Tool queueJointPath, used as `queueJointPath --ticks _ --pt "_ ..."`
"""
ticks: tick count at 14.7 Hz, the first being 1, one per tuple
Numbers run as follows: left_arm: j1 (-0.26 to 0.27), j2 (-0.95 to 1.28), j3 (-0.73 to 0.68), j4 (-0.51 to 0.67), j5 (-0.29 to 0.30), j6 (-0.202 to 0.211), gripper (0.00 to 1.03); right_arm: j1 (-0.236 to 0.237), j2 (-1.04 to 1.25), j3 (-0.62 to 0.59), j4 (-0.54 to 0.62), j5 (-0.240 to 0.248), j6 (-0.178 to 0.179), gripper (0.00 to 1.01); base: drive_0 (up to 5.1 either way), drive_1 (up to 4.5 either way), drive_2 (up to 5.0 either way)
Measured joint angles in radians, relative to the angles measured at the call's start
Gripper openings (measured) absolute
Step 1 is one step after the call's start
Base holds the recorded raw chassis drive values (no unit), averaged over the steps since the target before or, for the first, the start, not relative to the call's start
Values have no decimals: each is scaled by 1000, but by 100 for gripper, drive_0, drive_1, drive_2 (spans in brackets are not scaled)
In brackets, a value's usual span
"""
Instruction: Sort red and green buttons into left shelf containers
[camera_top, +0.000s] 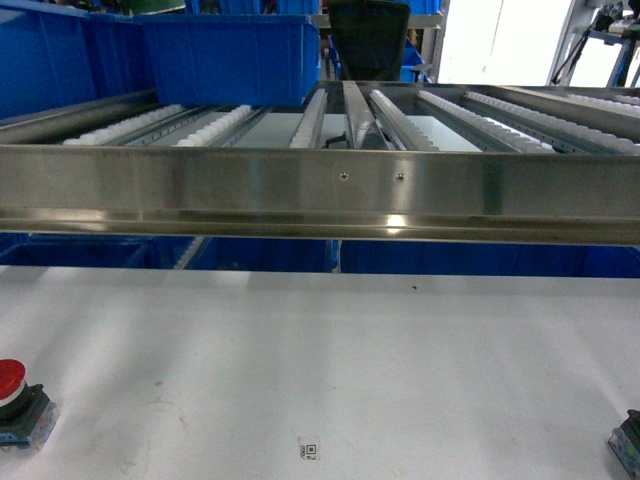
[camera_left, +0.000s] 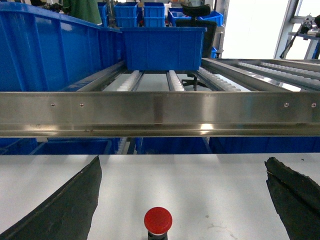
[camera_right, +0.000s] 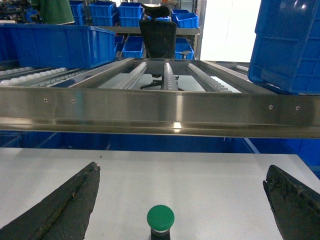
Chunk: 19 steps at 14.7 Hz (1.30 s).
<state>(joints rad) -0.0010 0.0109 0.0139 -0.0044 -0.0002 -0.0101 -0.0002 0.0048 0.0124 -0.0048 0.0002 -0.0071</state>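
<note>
The red button (camera_left: 158, 220) stands upright on the white table, low in the left wrist view, between the wide-apart fingers of my open left gripper (camera_left: 182, 160) and touching neither. It also shows at the head view's bottom left as the red button (camera_top: 12, 385). The green button (camera_right: 160, 218) stands the same way inside my open right gripper (camera_right: 183, 166). Large blue containers (camera_left: 162, 47) rest on the roller shelf behind, another container (camera_left: 45, 50) closer at left. Neither gripper appears in the head view.
A steel shelf rail (camera_top: 320, 195) crosses the whole width above the table's far edge, with roller tracks behind it. More blue bins (camera_top: 260, 255) sit under the shelf. A blue bin (camera_right: 290, 45) stands at the right. A dark blocky body (camera_top: 628, 442) lies at the head view's right edge.
</note>
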Motion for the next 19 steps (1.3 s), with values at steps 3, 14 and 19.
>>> queueJointPath --ticks 3,14,19 --pt "0 0 0 0 0 0 98 0 0 0 0 0 0 98 0 0 0" --pt "0 0 0 0 0 0 98 0 0 0 0 0 0 98 0 0 0" --pt "0 0 0 0 0 0 98 0 0 0 0 0 0 98 0 0 0"
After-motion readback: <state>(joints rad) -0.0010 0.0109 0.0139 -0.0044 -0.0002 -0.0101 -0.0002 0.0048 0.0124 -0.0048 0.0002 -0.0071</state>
